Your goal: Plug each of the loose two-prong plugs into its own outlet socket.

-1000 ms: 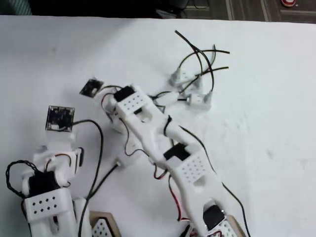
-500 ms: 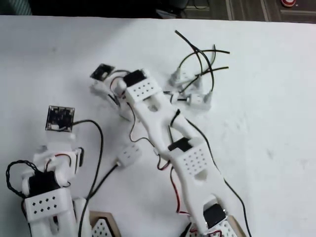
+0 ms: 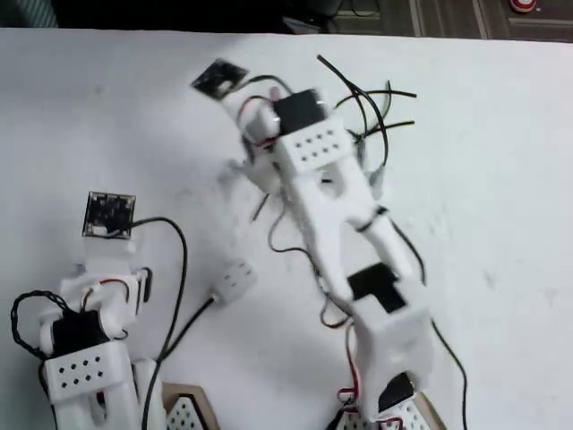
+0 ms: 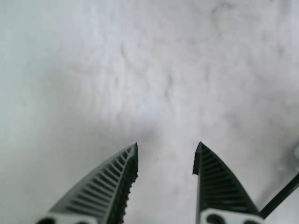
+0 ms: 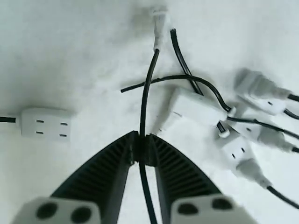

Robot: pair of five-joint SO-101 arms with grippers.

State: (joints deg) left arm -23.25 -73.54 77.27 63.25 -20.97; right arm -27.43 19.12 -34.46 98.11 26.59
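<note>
The right arm has swung from the table's left-centre toward its far edge within the last second, baring a white outlet block on its black lead; the left arm has not budged. The right gripper, its black, ribbed, tapering fingers pressed together, is clamped on a thin black cord that runs on to a small white plug just beyond the tips, its prongs too blurred to make out. A boxy two-socket outlet block, possibly the same one, lies well off to one side, and a tangle of white plugs and sockets lies on the other. The left gripper hangs with fingers apart over the matte white table.
</note>
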